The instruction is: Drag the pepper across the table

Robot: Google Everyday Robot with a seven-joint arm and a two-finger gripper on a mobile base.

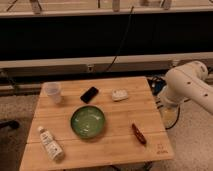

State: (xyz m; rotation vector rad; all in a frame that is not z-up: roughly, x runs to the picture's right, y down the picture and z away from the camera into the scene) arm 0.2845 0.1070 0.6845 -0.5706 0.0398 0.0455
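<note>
lying on planked table (125,112): slender red pepper (138,133) | end effector off-frame, cannot tell grip

arm (189,89) — cut off at right edge | hand — unseen beyond it | table (120,116) front-left corner cropped

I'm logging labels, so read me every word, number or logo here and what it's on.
Logo at the table corner: too blurred to read.
Bottle label: too blurred to read.
No other text shows.
Pincer out of view; only the arm shows, right of the table.
</note>
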